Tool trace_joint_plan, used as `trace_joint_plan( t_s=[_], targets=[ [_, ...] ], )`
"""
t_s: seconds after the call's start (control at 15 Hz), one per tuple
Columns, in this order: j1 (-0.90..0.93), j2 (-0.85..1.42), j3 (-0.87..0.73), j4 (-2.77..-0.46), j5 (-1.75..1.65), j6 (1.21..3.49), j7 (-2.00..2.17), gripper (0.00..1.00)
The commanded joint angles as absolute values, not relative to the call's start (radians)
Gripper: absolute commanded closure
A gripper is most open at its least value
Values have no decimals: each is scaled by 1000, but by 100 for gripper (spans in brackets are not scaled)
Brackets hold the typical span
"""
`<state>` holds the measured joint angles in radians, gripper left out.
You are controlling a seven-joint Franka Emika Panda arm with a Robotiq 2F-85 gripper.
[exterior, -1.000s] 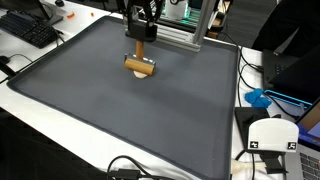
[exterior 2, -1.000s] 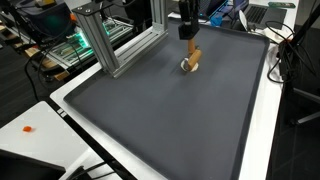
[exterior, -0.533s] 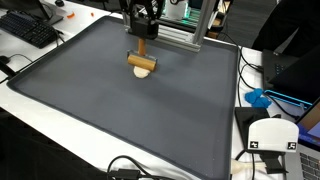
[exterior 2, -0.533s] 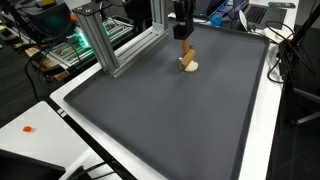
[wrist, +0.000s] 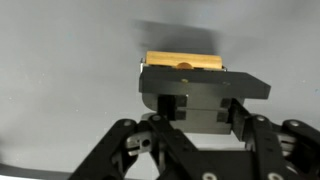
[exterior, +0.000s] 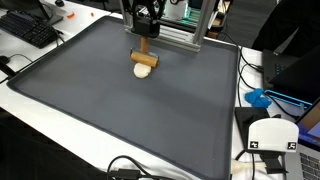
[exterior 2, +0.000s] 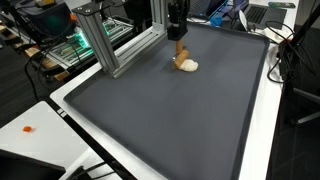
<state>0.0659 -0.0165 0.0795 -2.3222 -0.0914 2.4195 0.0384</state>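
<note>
- In the wrist view the claw (wrist: pixel 187 100) covers most of the wooden piece (wrist: pixel 185 62) — only one narrow edge shows above the pads.
- The grey mat (wrist: pixel 60 60) behind it is blurred in that view.
- In both exterior views the arm is cut off by the top edge, just above the claw.
- The pale part (exterior: pixel 145 71) under the wooden piece looks like a flat round of dough.
- The keyboard (exterior: pixel 30 28) is cut by the left edge — only a part shows.
</note>
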Motion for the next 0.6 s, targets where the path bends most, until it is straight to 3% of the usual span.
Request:
trace_joint_plan(
  t_s=[0.0, 0.53],
  targets=[
    [67, -34, 76, -2356, -89, 2386, 29, 65],
    [76, -30, 85, -2348, -72, 2542, 29, 65]
  ],
)
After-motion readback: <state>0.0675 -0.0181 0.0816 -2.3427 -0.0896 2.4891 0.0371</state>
